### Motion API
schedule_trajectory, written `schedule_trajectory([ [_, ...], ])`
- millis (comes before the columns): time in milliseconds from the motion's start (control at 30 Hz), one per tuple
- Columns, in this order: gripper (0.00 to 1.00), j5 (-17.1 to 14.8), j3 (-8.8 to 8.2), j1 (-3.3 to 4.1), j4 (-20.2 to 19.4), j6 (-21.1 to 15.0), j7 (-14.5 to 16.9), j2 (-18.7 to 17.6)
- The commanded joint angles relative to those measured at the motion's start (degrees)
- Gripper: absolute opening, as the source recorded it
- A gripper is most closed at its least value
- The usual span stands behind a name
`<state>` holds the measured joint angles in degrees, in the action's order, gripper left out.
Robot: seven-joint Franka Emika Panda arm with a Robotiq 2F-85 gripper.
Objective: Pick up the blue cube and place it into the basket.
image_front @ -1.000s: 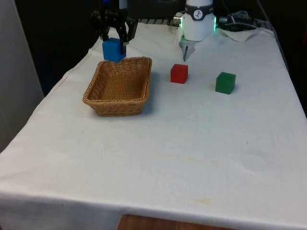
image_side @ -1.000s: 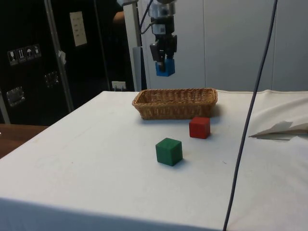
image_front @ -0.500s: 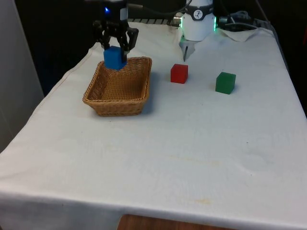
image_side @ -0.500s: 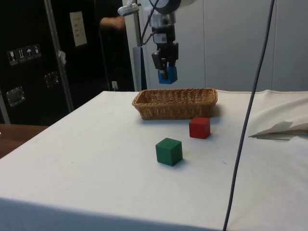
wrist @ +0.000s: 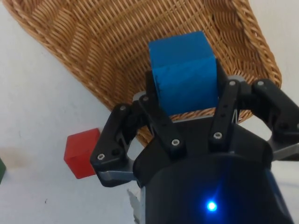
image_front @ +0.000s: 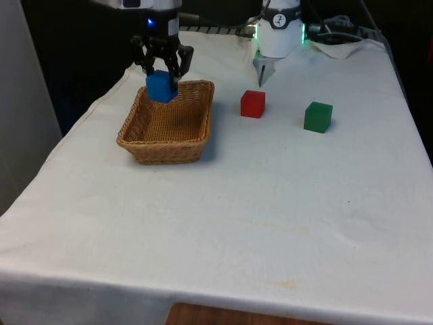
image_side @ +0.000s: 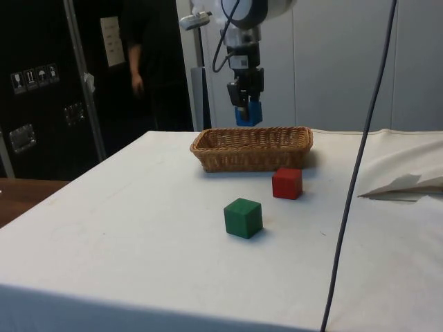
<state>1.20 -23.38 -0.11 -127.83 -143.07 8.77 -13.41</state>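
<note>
So the pincer (image_front: 162,73) is clamped tight on the blue cube (image_front: 160,87), one finger on each side, holding it up in the air right over the far end of the wicker basket (image_front: 169,139). From the side camera the cube (image_side: 248,114) hangs just above the basket's rim (image_side: 252,131), not touching it. The wrist shot has the cube (wrist: 183,77) pinched between the black fingers (wrist: 225,108) with the basket's weave (wrist: 117,42) underneath. On the surface (image_front: 270,196), the red cube (image_front: 252,103) sits at about 3 o'clock from the basket in the front view, fairly near it, and the green cube (image_front: 318,116) is further out the same way. A person (image_side: 142,59) is standing by the dark cabinets in the side view.
</note>
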Motion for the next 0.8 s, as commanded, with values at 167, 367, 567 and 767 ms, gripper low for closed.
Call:
schedule_trajectory([
  [167,0.02,-0.29,0.06,-0.06,-0.29,-0.34,0.40,0.23],
  [367,0.02,-0.11,0.00,0.00,-0.17,-0.23,0.23,0.11],
  [567,0.02,-0.11,0.06,0.06,-0.23,-0.34,0.11,-0.11],
  [767,0.02,-0.57,0.29,0.06,-0.80,-2.81,0.00,-1.49],
])
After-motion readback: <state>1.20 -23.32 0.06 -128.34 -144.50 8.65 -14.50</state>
